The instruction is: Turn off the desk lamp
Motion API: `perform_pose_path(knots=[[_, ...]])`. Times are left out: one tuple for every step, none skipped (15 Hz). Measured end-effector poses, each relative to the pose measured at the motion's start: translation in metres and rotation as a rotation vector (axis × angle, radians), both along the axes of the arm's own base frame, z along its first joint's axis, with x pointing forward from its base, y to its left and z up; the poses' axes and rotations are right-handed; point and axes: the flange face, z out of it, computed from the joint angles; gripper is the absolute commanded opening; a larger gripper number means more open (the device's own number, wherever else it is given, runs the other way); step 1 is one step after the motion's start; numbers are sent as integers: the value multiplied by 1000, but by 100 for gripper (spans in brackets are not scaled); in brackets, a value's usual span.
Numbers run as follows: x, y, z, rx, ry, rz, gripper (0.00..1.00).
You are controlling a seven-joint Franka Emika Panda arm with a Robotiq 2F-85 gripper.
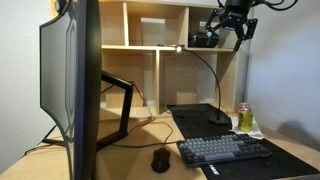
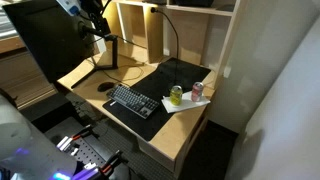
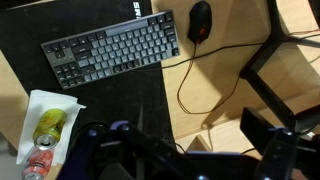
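The desk lamp (image 1: 218, 120) stands on the black mat at the back of the desk. Its thin stem curves up to a slim bar head that glows in front of the shelf. It also shows in an exterior view (image 2: 177, 35). My gripper (image 1: 232, 38) hangs high above the desk, up beside the lamp head and apart from it, with its fingers spread and nothing between them. In an exterior view (image 2: 100, 30) it is a dark shape by the monitor top. In the wrist view the gripper (image 3: 190, 150) looks down on the desk. The lamp is not clear there.
A large monitor (image 1: 70, 80) on an angular black stand (image 1: 125, 100) fills one side. A keyboard (image 1: 222, 150), a mouse (image 1: 160, 158) and two cans (image 1: 244, 117) on white paper lie on the desk. Wooden shelves (image 1: 150, 30) stand behind.
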Motion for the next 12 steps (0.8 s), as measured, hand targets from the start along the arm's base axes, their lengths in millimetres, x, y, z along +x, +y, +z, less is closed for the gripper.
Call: perform_pose_path(knots=[[0, 0, 0, 0, 0, 0, 100], [0, 0, 0, 0, 0, 0, 100], [0, 0, 0, 0, 0, 0, 100], [0, 0, 0, 0, 0, 0, 100], [2, -1, -1, 3, 8, -21, 100], [10, -5, -6, 10, 23, -73, 100], [23, -12, -14, 28, 49, -117, 100], [40, -21, -25, 60, 80, -152, 100], [57, -31, -40, 97, 113, -187, 100], [75, -41, -54, 130, 140, -226, 100], [92, -51, -69, 160, 169, -264, 100], [109, -59, -83, 193, 199, -300, 100]])
